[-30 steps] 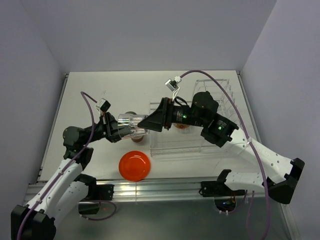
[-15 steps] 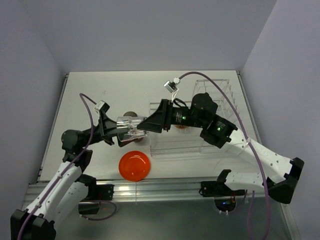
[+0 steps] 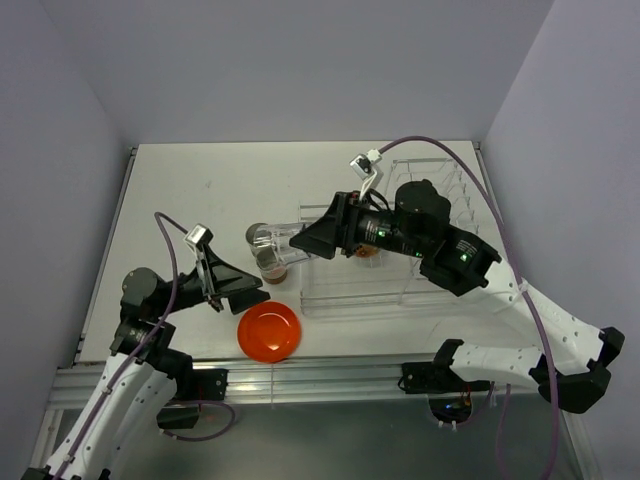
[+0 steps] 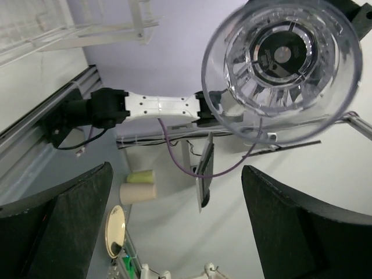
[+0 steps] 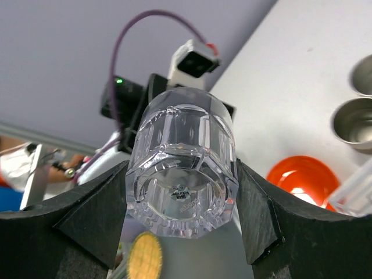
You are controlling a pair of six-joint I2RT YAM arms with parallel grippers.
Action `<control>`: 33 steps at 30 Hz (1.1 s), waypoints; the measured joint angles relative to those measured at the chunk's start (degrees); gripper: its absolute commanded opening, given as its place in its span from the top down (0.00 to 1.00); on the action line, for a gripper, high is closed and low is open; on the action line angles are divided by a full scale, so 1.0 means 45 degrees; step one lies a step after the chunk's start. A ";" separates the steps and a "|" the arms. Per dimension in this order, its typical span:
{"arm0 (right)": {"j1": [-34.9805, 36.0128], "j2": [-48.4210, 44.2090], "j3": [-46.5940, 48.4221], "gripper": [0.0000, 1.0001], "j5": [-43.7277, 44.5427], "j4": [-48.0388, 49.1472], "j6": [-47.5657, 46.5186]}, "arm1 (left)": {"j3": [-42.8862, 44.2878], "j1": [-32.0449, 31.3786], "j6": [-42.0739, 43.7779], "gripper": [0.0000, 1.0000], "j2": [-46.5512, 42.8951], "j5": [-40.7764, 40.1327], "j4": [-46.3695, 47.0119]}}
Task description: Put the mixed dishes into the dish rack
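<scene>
Stage: glass in transit. The right claw [image 3: 288, 243] pinches the clear glass [image 3: 266, 239] by its sides, aloft just left of the dish rack [image 3: 345, 298]; the left claw [image 3: 256, 290] is spread and empty. Next move, likely: carry rightward and lower it into the basket.

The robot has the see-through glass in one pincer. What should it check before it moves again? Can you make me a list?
1. Right pincer gripping the clear glass on both sides: ok.
2. Left pincer open and apart from the glass: ok.
3. Left pincer out of the path to the dish rack: ok, it sits by the orange plate.
4. Glass over the rack: not ok, it hangs left of it, above a brown cup on the table.
5. Free spot in the rack's basket: cannot tell, the right arm hides part.
</scene>
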 measured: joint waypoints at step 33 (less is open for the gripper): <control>-0.0194 -0.0879 0.0476 1.00 0.4085 -0.4765 -0.1773 | 0.2890 0.0015 0.4760 0.01 -0.2715 -0.3021 -1.0603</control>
